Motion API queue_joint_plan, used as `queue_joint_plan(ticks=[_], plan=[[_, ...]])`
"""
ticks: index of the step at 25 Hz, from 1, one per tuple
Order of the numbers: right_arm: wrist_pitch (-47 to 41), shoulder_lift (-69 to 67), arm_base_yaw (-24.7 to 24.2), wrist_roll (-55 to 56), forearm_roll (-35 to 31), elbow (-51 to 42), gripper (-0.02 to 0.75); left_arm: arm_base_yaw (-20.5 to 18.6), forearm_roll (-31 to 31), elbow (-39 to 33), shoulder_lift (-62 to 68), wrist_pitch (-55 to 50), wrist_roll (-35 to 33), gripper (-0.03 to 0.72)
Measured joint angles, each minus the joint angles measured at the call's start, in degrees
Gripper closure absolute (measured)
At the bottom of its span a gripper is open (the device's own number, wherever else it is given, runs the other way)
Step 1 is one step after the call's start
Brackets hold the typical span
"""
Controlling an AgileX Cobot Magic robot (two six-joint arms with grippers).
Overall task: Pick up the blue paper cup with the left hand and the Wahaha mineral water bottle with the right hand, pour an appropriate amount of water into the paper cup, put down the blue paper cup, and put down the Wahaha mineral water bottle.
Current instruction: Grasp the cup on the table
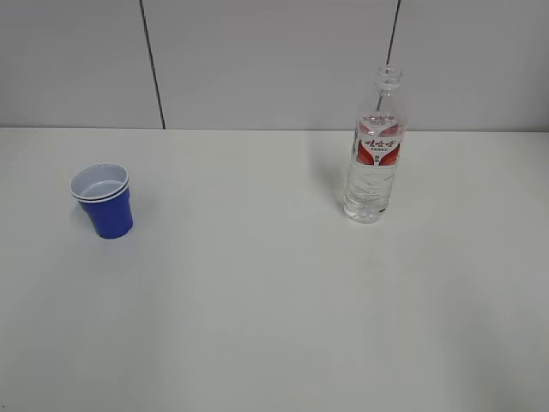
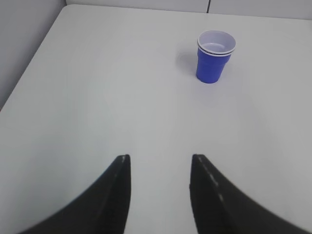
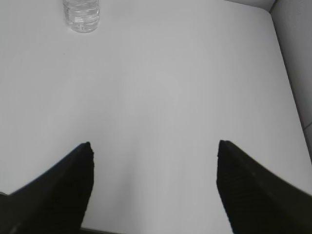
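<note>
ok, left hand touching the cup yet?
Apart. The left wrist view shows the left hand open, with bare table between its fingertips and the blue cup standing farther ahead.

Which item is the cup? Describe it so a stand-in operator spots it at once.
Start at the white table in the exterior view and look to its left half, well apart from the tall clear bottle on the right. The cup stands upright there alone: short, blue, white inside with a doubled white rim, much lower than the bottle.

Cup (image 1: pixel 103 200) stands left on the table (image 1: pixel 257 300) (bottle (image 1: pixel 375 150) well right).
</note>
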State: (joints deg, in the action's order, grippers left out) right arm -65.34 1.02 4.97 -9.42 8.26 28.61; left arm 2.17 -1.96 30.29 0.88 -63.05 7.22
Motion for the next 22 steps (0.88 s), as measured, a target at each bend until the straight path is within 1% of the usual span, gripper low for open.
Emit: queue_joint_plan(ticks=[9,12,15,19,22], plan=[[0.0,0.0,0.0,0.0,0.0,0.0,0.15,0.0,0.0,0.0,0.0,0.0,0.0,0.384],[0.0,0.0,0.0,0.0,0.0,0.0,0.15,0.0,0.0,0.7,0.1,0.2,0.0,0.363],[0.0,0.0,0.0,0.0,0.0,0.0,0.15,0.0,0.0,3.1,1.3,1.3,0.0,0.307],[0.0,0.0,0.0,0.0,0.0,0.0,0.15,0.0,1.0,4.2,5.9,8.0,0.0,0.224],[0.0,0.0,0.0,0.0,0.0,0.0,0.15,1.0,1.5,4.2,8.7,15.0,-1.5,0.125]])
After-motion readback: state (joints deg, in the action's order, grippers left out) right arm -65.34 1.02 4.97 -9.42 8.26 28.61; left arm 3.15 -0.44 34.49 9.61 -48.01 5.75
